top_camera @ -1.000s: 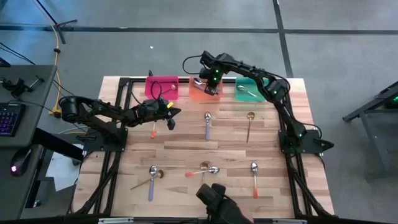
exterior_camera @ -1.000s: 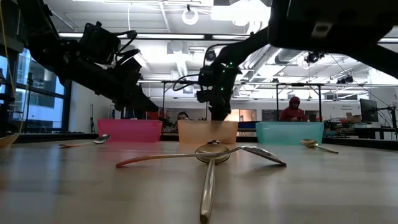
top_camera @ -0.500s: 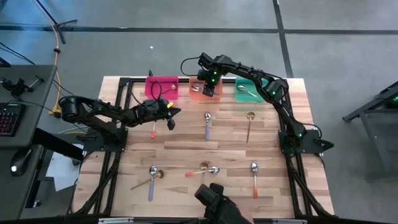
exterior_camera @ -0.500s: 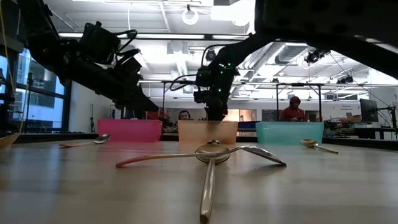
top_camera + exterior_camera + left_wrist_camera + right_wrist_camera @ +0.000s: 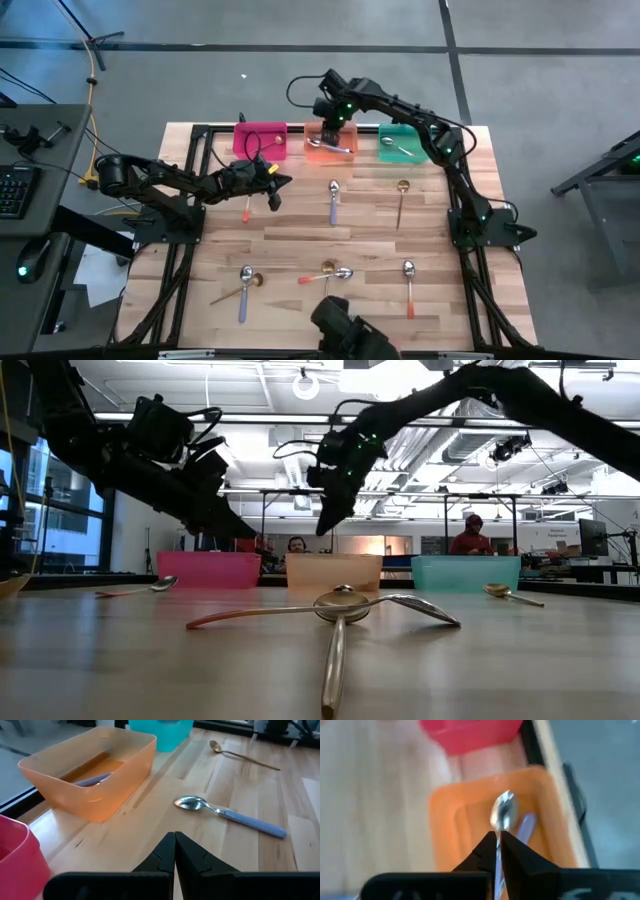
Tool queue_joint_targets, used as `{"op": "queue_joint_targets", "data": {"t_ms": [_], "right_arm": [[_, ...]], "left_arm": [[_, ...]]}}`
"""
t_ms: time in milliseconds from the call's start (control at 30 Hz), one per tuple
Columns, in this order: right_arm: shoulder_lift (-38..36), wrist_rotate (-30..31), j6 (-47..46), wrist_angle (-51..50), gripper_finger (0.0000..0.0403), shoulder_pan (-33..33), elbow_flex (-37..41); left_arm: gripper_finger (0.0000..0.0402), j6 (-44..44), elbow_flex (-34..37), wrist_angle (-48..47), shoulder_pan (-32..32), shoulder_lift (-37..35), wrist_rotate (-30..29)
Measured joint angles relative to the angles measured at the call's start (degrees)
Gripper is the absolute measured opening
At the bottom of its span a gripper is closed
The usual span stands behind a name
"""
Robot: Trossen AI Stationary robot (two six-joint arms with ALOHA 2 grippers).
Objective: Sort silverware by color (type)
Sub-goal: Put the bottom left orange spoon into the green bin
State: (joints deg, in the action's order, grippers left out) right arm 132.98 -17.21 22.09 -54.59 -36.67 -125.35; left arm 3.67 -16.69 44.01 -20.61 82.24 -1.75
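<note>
Two pieces of silverware lie in the orange bin point(image 5: 330, 147), half hidden behind the right jaws' point(image 5: 497, 840) closed tips.

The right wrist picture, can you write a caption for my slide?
The right arm's tool, fingers together, hangs over the orange plastic bin, where a purple-handled silver spoon lies inside.

No writing, label, brand mark, number or sign can be read anywhere in these views.
</note>
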Motion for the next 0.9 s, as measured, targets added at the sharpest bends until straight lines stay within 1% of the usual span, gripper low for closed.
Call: {"op": "queue_joint_targets", "data": {"t_ms": [67, 233, 300, 367, 467, 567, 700, 733, 800, 900], "right_arm": [[-2.53, 0.22, -1.46, 8.99, 0.0004, 0.67, 7.06], [-10.66, -0.69, -6.99, 38.30, 0.0001, 4.26, 28.45], [-14.04, -0.68, -8.49, 47.92, 0.0000, 5.30, 37.12], [-17.42, -0.80, -10.20, 55.36, 0.0000, 5.92, 45.17], [-22.82, -0.39, -13.69, 62.93, 0.0000, 7.31, 55.85], [-28.17, 1.32, -17.00, 66.97, 0.0000, 9.85, 64.59], [-34.41, 7.96, -17.59, 70.05, 0.0000, 14.50, 73.07], [-35.78, 8.47, -17.54, 72.25, 0.0000, 15.48, 75.12], [-38.07, 8.43, -18.17, 78.43, 0.0000, 17.30, 79.76], [-40.76, 7.78, -22.32, 91.81, 0.0000, 19.05, 87.14]], "left_arm": [[0.0000, 0.76, 0.00, 1.01, -0.08, 0.00, -0.05], [0.0000, 0.79, -0.02, 1.74, 0.19, -0.02, -0.55], [0.0000, 0.70, -0.01, 1.77, 0.83, 0.00, -1.79], [0.0000, -0.02, -0.01, 1.77, 1.54, 0.01, -2.80], [0.0000, -0.75, -0.01, 1.74, 2.81, 0.04, -2.97], [0.0000, 0.97, 0.00, 1.72, 4.68, 0.04, -2.64], [0.0000, 2.72, 0.00, 1.21, 8.61, 0.04, -0.31], [0.0000, 2.77, 0.00, 1.20, 9.93, 0.07, -0.35], [0.0002, 3.56, -0.04, 1.16, 12.81, 0.07, -0.46], [0.0012, 6.10, -0.86, -0.05, 17.66, 0.11, -0.71]]}}
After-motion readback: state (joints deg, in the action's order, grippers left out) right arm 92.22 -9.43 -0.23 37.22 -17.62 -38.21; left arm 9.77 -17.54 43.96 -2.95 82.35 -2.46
